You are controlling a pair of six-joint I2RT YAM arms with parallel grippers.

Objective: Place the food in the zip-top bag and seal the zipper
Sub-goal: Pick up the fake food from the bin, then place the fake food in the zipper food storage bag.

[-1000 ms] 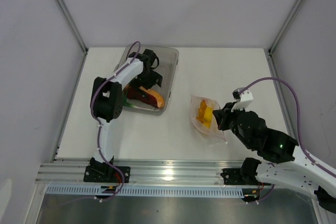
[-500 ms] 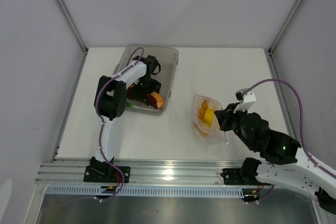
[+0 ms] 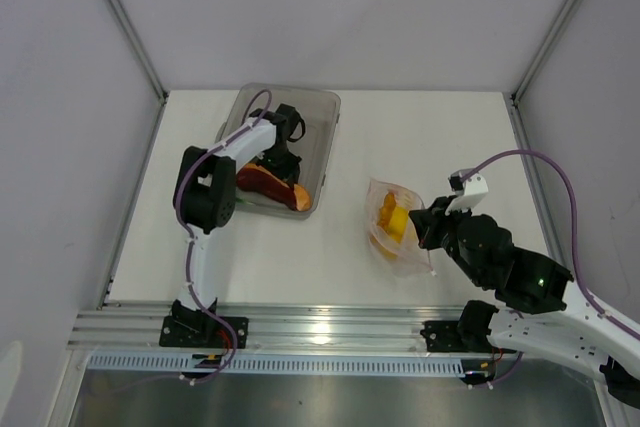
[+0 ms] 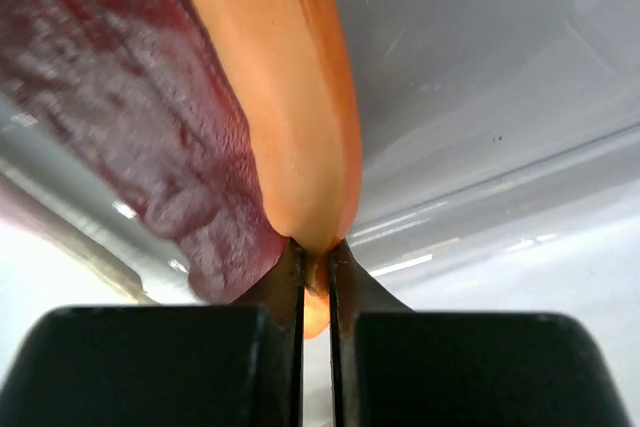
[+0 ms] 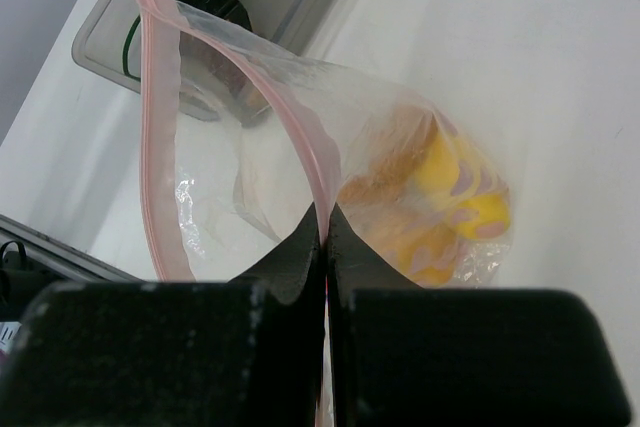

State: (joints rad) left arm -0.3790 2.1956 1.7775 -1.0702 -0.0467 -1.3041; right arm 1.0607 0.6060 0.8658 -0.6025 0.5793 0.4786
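1. At 4 o'clock on the table (image 3: 420,132), pinched the zipper (image 5: 148,147) in the right gripper (image 5: 325,215), jaws together on it.
2. Just beyond, held the zip-top bag (image 5: 230,177) gaping, yellow and orange food (image 5: 450,197) inside.
3. At 11 o'clock, clamped the left gripper (image 4: 316,249) on the slice (image 4: 280,97) end, with the bin (image 3: 324,137) wall between it and the bag.

Tally by kind
Two arms (image 3: 205,192) (image 3: 510,267), one grey bin (image 3: 318,112), one dark-red slice (image 3: 272,184) inside the bin, one zip-top bag (image 5: 200,177) right of the bin; its foods (image 5: 440,197) uncountable.
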